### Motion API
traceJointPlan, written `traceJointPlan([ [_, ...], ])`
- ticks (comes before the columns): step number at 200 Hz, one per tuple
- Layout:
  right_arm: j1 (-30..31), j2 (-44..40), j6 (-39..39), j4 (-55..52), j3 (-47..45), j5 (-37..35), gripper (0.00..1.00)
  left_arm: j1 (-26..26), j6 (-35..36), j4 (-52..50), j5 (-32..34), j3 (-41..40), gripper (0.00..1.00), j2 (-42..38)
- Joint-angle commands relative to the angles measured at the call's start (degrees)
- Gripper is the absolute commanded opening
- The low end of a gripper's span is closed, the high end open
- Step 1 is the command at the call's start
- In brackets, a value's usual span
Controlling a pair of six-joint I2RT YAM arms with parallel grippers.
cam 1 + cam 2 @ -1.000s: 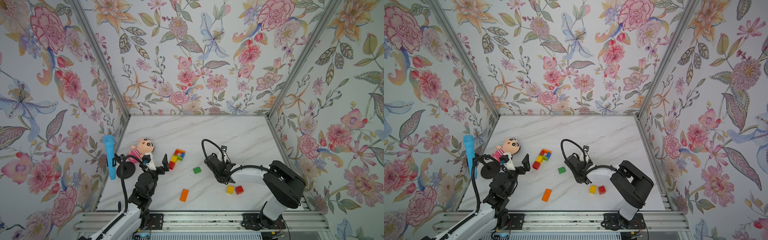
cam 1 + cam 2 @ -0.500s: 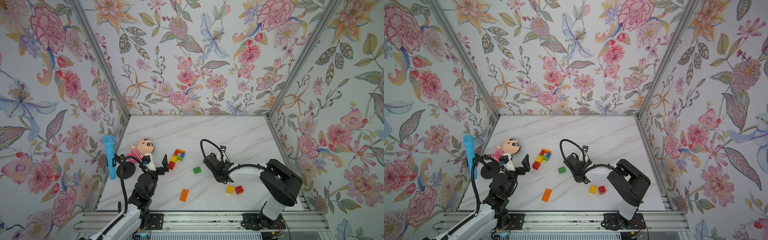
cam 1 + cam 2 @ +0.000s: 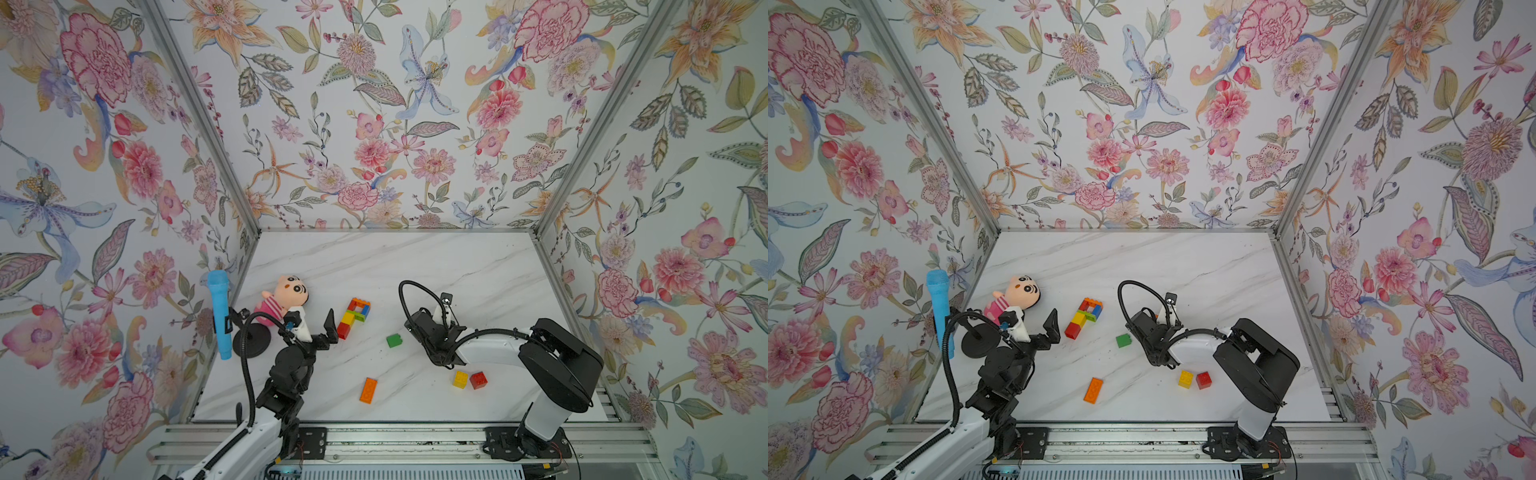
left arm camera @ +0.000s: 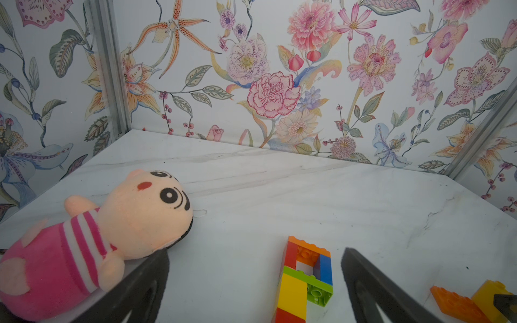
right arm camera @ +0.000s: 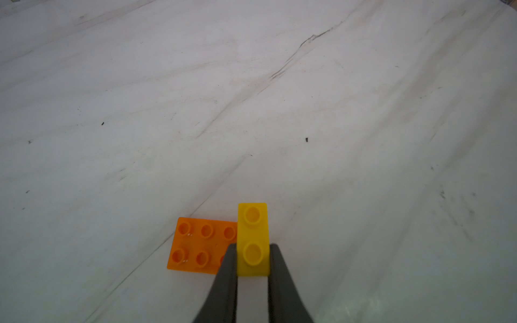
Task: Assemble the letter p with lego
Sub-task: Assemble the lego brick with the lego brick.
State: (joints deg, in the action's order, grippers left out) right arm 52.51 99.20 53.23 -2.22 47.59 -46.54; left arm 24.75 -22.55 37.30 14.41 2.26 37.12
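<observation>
Marble-look tabletop (image 3: 415, 266), floral-papered walls on three sides. Change over the last second is slight: the right arm's elbow has swung a little inward, and no brick on the table has shifted. Right gripper (image 5: 253, 247) is clamped on a yellow brick (image 5: 253, 221), two studs facing the wrist camera, just beside an orange brick (image 5: 201, 243) lying studs-up. Left gripper (image 4: 255, 251) is spread wide and holds nothing, near the foot of the letter assembly (image 3: 354, 316), which lies left of centre near the plush doll (image 3: 286, 293). The assembly already reads as a P, with a red and yellow stem and a loop of green, blue and orange. Judgement: carrying the yellow brick has barely begun, and where it belongs is unclear. Loose on the table are a green brick (image 3: 394, 340), a long orange brick (image 3: 368, 390), a yellow square (image 3: 460, 379) and a red square (image 3: 478, 380). Hidden: in both top views the right wrist covers its fingers and the held brick. The held brick and a finger cut off one end of the orange brick. Whether the yellow brick touches it, or rests on the table, cannot be told.
</observation>
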Motion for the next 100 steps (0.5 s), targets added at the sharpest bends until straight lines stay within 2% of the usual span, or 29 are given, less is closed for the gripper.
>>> traceJointPlan([
  [1, 0.4, 2.4, 4.2, -4.2, 1.0, 0.5, 0.00, -0.6, -0.1, 1.3, 1.4, -0.7, 0.99, -0.6],
  [44, 0.9, 4.9, 8.5, -7.8, 1.3, 0.2, 0.00, -0.6, 0.1, 1.4, 1.5, -0.8, 0.99, -0.8],
  [100, 0.4, 10.3, 7.6, -11.9, 6.5, 1.6, 0.00, -0.6, 0.2, 1.5, 1.9, -1.2, 0.99, -1.4],
])
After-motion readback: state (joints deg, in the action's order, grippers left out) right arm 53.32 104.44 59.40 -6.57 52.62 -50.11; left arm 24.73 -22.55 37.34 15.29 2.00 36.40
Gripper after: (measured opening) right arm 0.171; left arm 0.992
